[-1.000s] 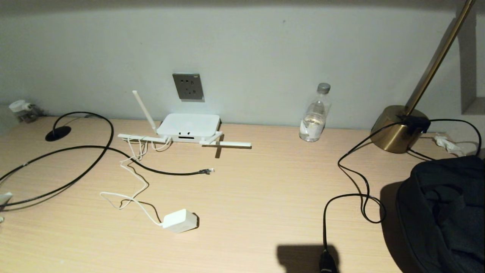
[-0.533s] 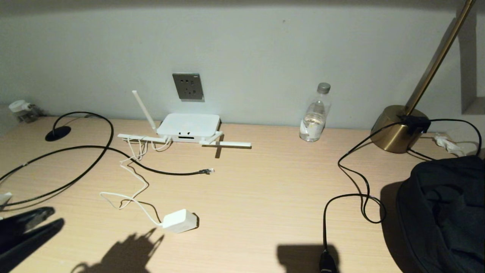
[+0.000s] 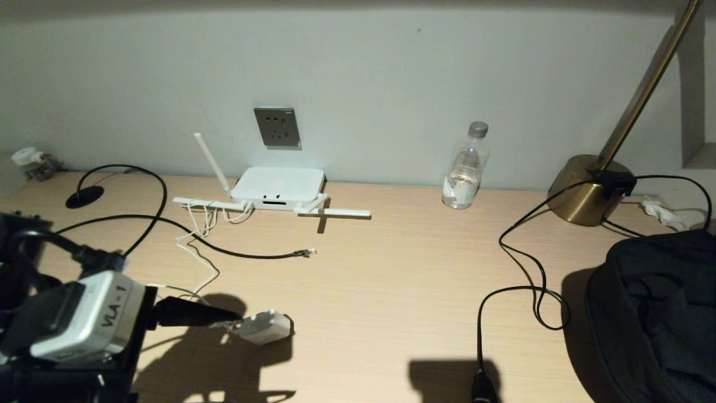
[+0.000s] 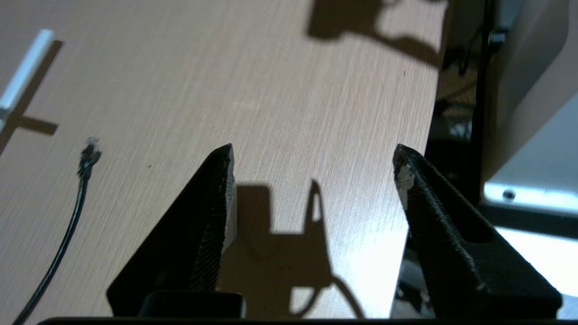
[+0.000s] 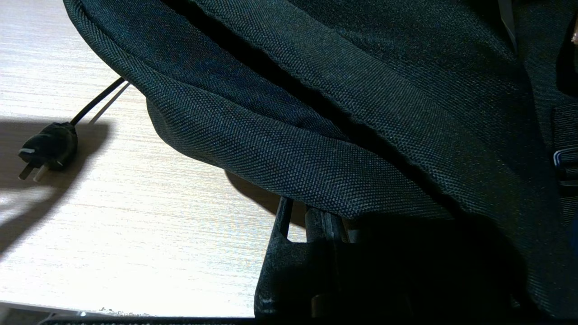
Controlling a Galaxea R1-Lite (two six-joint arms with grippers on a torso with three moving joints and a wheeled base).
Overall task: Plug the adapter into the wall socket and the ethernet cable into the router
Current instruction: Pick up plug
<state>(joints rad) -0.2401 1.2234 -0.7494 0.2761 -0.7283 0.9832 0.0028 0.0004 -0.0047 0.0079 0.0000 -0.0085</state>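
The white adapter (image 3: 263, 327) lies on the desk's front left, its thin white cord trailing back to the router (image 3: 278, 184) by the wall. Above the router hangs the grey wall socket (image 3: 277, 128). The black ethernet cable (image 3: 246, 256) lies loose, its clear connector (image 3: 305, 253) pointing right; the left wrist view also shows that cable end (image 4: 88, 153). My left gripper (image 3: 238, 322) is open just left of the adapter, fingertip close to it; in its wrist view the left gripper (image 4: 314, 155) shows only bare desk between its jaws. My right gripper (image 5: 302, 212) is shut, parked under the black bag.
A water bottle (image 3: 464, 168) and a brass lamp base (image 3: 584, 190) stand by the wall at right. The black lamp cord (image 3: 526, 268) loops to a plug (image 5: 47, 149) near the front edge. A black bag (image 3: 654, 313) fills the front right corner.
My left arm has come in from the lower left and swung right, bringing its open fingers up to the adapter. Its shadow now falls over the adapter.
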